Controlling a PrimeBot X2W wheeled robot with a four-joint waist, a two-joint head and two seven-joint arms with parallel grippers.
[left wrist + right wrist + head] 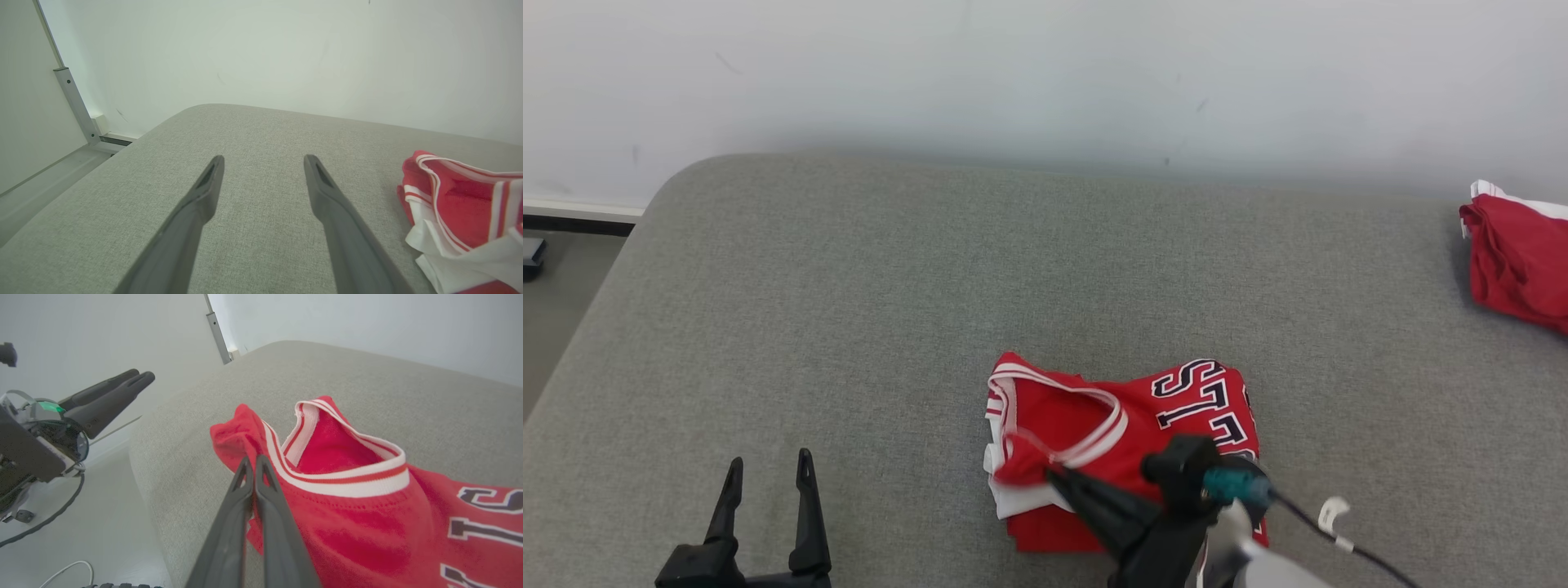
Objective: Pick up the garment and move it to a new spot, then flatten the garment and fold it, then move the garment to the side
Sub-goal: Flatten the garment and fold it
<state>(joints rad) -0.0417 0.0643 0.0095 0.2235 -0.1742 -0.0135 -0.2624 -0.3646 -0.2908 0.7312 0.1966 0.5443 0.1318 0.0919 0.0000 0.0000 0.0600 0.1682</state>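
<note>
The garment is a red jersey with white trim and dark letters, folded into a bundle near the front of the grey cushion. My right gripper is shut on the jersey's red shoulder fabric beside the neckline, and the cloth rises around the closed fingertips. My left gripper stands open at the lower left, well clear of the jersey, with bare cushion between its fingers. The jersey's edge lies to the right of that gripper.
A second red and white cloth lies at the cushion's far right edge. A pale wall runs behind the cushion. The floor drops off at the cushion's left end. A dark cable trails from my right wrist.
</note>
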